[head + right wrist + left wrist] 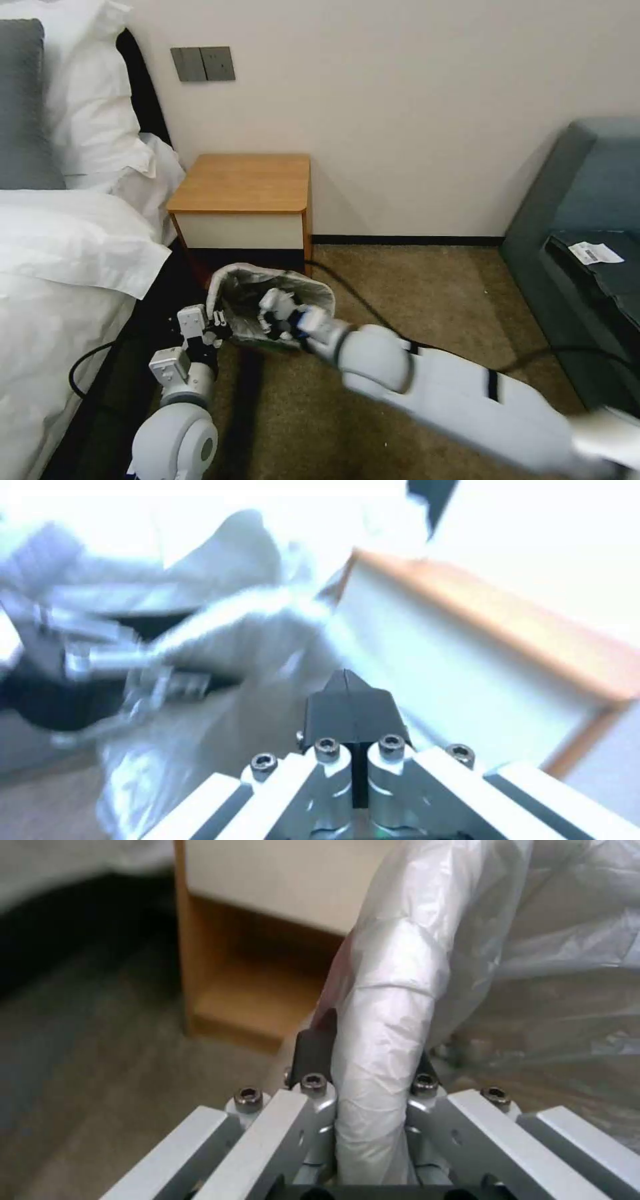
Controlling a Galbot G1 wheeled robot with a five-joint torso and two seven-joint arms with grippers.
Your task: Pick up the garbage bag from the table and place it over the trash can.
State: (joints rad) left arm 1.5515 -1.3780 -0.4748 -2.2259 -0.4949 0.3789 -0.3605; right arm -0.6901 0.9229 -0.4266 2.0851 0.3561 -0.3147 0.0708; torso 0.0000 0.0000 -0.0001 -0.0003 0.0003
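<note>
— Where is the garbage bag (pixel 267 280) right now?

— Down on the floor in front of the table (pixel 243 183), draped over the trash can (pixel 260 337). Its mouth gapes wide, the crinkled grey plastic folded outward over the rim all round, so little of the bin itself shows beyond a sliver low at the near side.

— And the left gripper (pixel 217 328)?

— It sits at the bin's left edge. From its wrist camera the fingers (pixel 313 1050) stand on either side of the plastic-wrapped rim, closed in on it with the bag (pixel 393 1005) pressed between them. A trace of the pink-red band shows just above the left finger.

— The right one?

— The right gripper (pixel 270 313) reaches in from the right, over the bag's opening and down into it. In its own view the two black fingertips (pixel 350 705) meet with no gap, and nothing appears caught between them, though that picture is smeared, so I would not swear to it. The bag (pixel 220 625) billows just ahead of them, with the other gripper (pixel 160 685) beyond.

— Anything else nearby?

— The table's top is bare wood, its white drawer front (pixel 280 880) and open lower shelf (pixel 253 1000) right behind the bin. A bed (pixel 60 267) lies to the left, a dark sofa (pixel 580 220) to the right, carpet (pixel 413 293) underneath.
</note>
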